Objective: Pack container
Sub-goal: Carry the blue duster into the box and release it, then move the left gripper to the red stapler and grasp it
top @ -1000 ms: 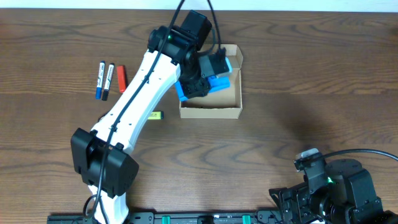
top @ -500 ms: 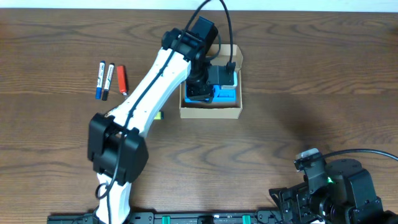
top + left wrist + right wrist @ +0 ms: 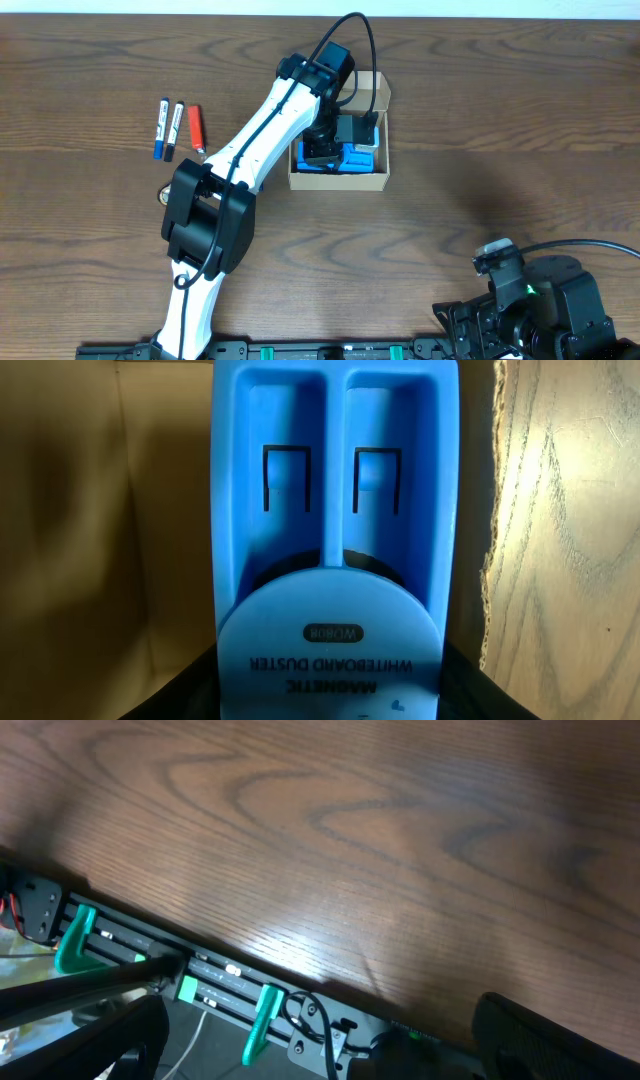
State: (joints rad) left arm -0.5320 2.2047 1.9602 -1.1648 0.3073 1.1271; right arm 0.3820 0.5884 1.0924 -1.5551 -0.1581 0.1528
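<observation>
Swinging farther over the small tan cardboard box (image 3: 338, 184) on the wooden table (image 3: 500, 120), the left arm is lowering a blue plastic whiteboard duster (image 3: 358, 157) inside, against the box's front wall. The left gripper (image 3: 335, 150) is clamping the duster's sides, so letting go looks like the next call. Left of the box, a blue-capped marker, a black-capped marker and a red marker (image 3: 196, 127) are waiting. Well nearer than the box, the right gripper (image 3: 510, 300) is sitting spread and empty.

Dark brown wood-grain table (image 3: 520, 130), soft glare on it, black rail (image 3: 215, 970) with green clips (image 3: 262, 1018) along near edge
</observation>
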